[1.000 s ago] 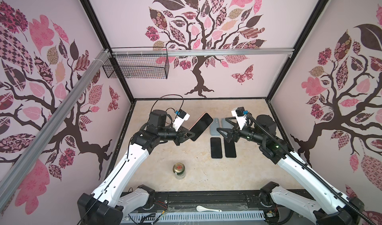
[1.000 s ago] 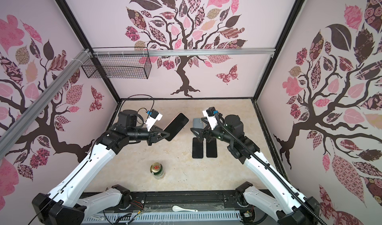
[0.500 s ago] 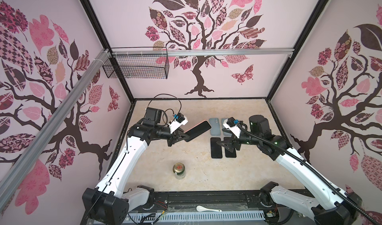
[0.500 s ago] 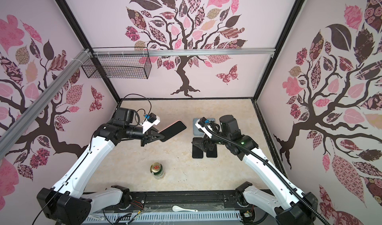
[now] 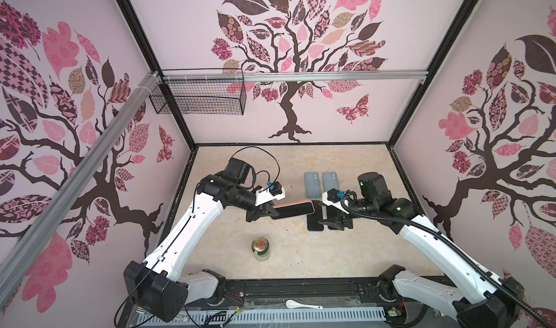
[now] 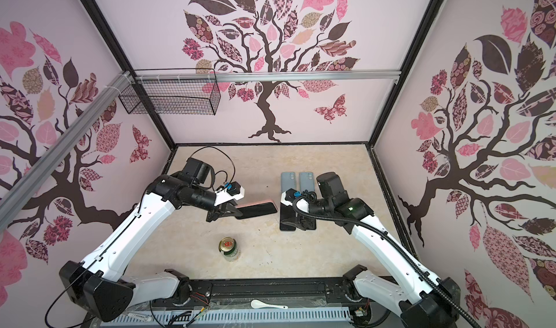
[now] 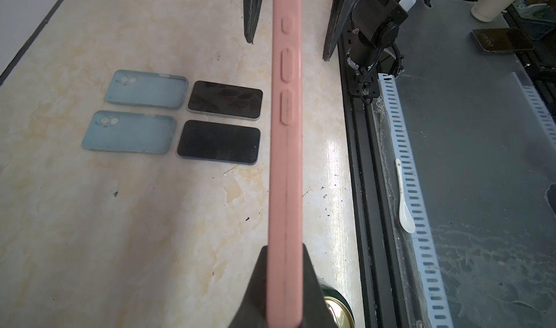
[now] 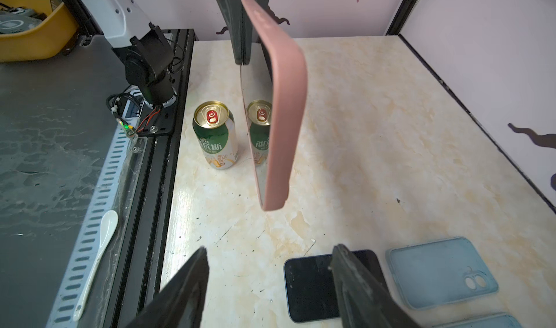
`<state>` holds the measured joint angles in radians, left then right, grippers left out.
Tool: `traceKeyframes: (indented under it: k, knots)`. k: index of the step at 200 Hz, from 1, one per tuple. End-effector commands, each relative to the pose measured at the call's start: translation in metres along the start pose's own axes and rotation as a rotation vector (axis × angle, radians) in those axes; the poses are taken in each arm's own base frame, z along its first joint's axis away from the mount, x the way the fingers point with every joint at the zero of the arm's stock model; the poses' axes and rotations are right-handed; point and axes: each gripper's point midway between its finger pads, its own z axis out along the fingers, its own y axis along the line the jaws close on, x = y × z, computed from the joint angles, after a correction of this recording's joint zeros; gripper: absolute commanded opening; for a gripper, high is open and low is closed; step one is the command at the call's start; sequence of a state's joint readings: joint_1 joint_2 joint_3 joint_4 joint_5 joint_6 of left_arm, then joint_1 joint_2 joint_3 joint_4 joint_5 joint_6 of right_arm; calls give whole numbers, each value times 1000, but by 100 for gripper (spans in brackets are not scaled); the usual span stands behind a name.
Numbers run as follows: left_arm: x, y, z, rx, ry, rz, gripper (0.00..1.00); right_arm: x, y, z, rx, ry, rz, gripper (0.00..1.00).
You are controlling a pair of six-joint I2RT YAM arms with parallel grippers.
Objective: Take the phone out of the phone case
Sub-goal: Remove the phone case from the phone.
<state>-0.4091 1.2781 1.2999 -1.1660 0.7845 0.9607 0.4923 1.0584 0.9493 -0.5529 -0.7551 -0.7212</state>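
Left fingers (image 7: pixel 249 296) tight on pink-cased phone (image 8: pixel 285 115), right fingers (image 8: pixel 186 290) apart, over marbled tabletop (image 5: pixel 301 251), tree-decal walls (image 5: pixel 331 115).

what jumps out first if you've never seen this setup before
The pink-cased phone stands out first: held on edge in mid-air over the middle of the table, pinched at one end by the left gripper. The right gripper faces its free end, jaws open and empty. Below it two bare phones and two blue-grey empty cases lie in a neat block, and a green can stands nearer the front.
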Motion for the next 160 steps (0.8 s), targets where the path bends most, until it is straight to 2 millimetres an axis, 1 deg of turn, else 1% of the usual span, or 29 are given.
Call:
traceKeyframes:
  k: [1, 19, 40, 56, 76, 109, 146, 160]
  knots:
    - [-13, -1, -7, -15, -22, 72, 0, -7, 7, 3, -56, 16, -58, 65]
    - [-13, -1, -7, -12, -22, 71, 0, -8, 7, 10, -60, 42, -87, 61]
    - [-15, -3, -7, -6, -33, 75, 0, -10, 2, 14, -34, 48, -115, 47]
    - [-16, -4, -7, 0, -35, 73, 0, -15, -1, 13, -10, 28, -140, 41]
    - [-15, -4, -6, 7, -37, 69, 0, -20, -3, 15, 0, 13, -164, 38]
    - [-13, -4, -4, 18, -27, 59, 0, -29, 2, 17, -42, -10, -184, 36]
    - [-14, -4, -4, 19, -27, 60, 0, -27, 8, 21, -79, 29, -195, 33]
    - [-15, -4, -5, 17, -25, 59, 0, -27, 10, 23, -90, 38, -198, 30]
